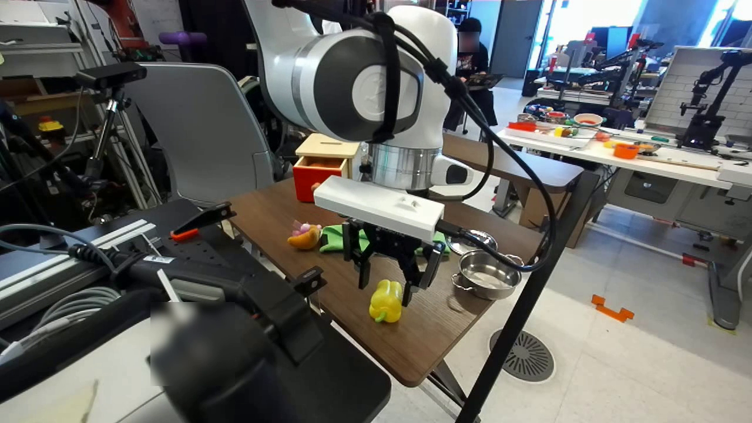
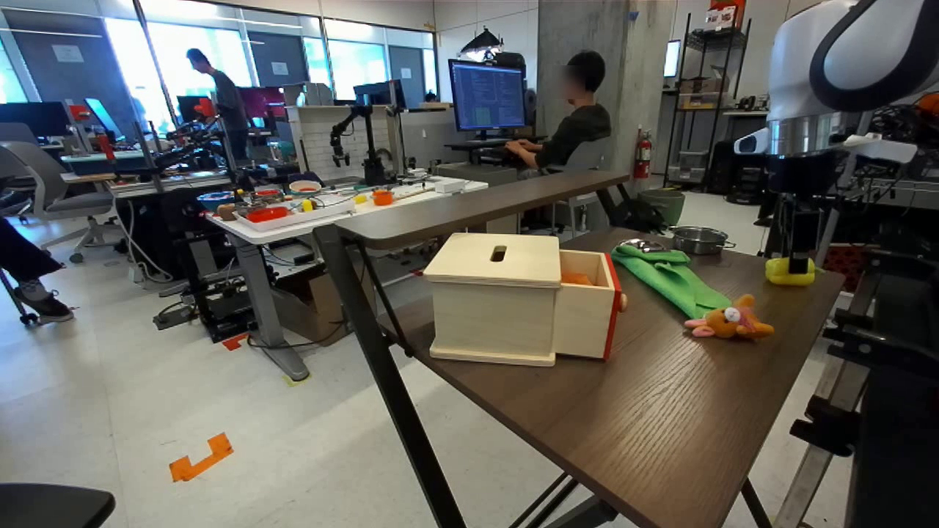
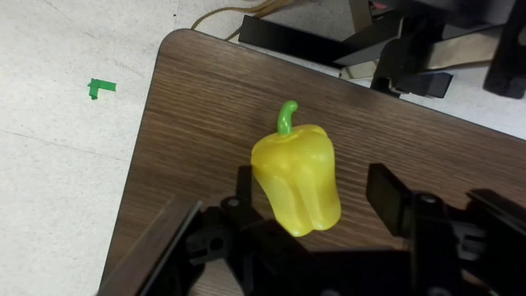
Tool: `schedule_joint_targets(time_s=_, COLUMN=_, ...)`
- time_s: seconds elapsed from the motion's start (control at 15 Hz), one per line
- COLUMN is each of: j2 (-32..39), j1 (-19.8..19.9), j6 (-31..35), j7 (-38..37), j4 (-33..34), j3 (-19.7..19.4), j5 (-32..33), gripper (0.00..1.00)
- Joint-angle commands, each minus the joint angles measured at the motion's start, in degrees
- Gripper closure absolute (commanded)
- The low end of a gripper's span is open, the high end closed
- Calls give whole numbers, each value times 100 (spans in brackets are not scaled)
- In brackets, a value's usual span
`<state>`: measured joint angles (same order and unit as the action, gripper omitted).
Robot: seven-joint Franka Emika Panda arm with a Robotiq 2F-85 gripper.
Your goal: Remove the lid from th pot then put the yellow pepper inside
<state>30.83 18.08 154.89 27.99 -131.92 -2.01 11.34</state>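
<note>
The yellow pepper point(image 1: 386, 305) lies on its side on the brown table near a corner. It also shows in an exterior view point(image 2: 779, 273) and in the wrist view point(image 3: 300, 176), its green stem towards the table edge. My gripper point(image 1: 385, 290) is open over it. In the wrist view the open fingers point(image 3: 311, 185) stand on either side of the pepper, the left one close against it, the right one with a gap. The pot point(image 1: 486, 273) stands uncovered on the table, also in an exterior view point(image 2: 699, 240). The lid point(image 1: 474, 239) lies beside it, also seen in an exterior view point(image 2: 642, 246).
A green cloth point(image 2: 671, 279) lies near the lid. An orange plush toy point(image 2: 733, 321) lies in front of it. A wooden box point(image 2: 495, 315) with an open red-fronted drawer point(image 1: 317, 179) stands on the table. A raised shelf point(image 2: 484, 205) runs along one side.
</note>
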Motion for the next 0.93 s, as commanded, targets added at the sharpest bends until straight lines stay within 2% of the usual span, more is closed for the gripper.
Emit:
schedule_joint_targets(time_s=0.0, j2=36, j1=158, j6=-275, j7=211, j4=189, j3=91, j5=-222, gripper=58)
schedule_joint_targets(time_s=0.13, j2=62, j1=191, j6=-364, j7=238, j4=243, j3=103, j5=-278, gripper=73)
schedule_joint_targets(time_s=0.2, j2=92, j1=189, j6=-408, j7=234, j4=280, j3=93, j5=-283, gripper=77)
schedule_joint_targets(time_s=0.4, j2=91, j1=239, j6=-602, j7=289, j4=359, j3=157, j5=-446, gripper=78)
schedule_joint_targets(time_s=0.87, j2=-417, j1=278, j6=-650, j7=238, j4=459, j3=204, j5=-882, gripper=78)
